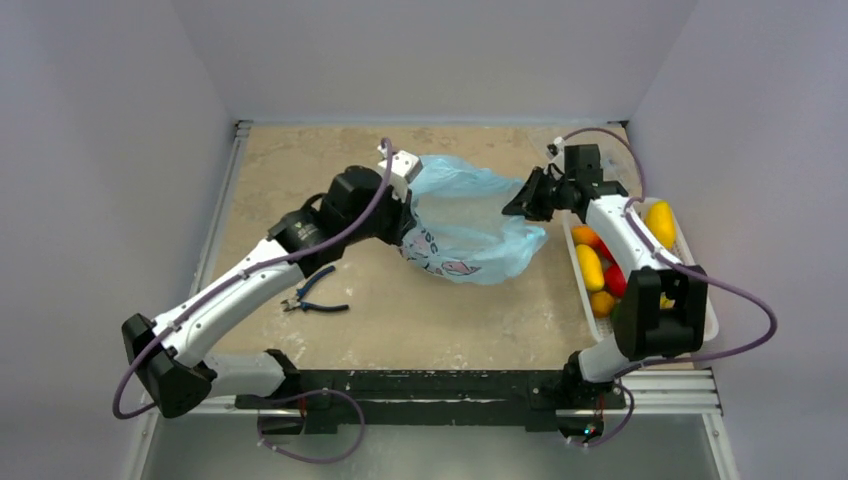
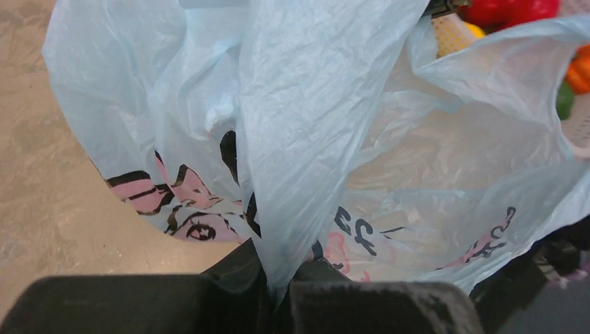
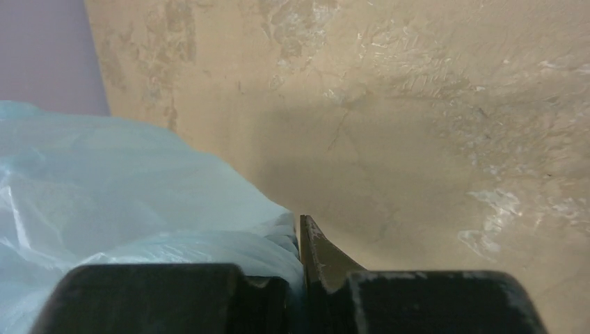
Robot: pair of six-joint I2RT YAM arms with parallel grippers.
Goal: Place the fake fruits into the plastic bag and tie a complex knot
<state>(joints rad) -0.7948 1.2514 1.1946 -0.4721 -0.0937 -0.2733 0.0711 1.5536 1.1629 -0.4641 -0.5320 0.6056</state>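
Note:
The light-blue plastic bag (image 1: 465,225) with pink cartoon prints hangs stretched open between my two grippers over the middle of the table. My left gripper (image 1: 408,205) is shut on the bag's left edge; the film (image 2: 306,139) runs down between its jaws. My right gripper (image 1: 522,203) is shut on a bunched strip of the bag's right edge (image 3: 264,243). The fake fruits (image 1: 592,268), yellow, orange and red, lie in the white basket (image 1: 700,300) at the right; some show in the left wrist view (image 2: 508,10). No fruit shows inside the bag. No knot shows.
Blue-handled pliers (image 1: 312,295) lie on the table left of centre, near my left arm. The basket stands along the right wall, under my right arm. White walls close the table on three sides.

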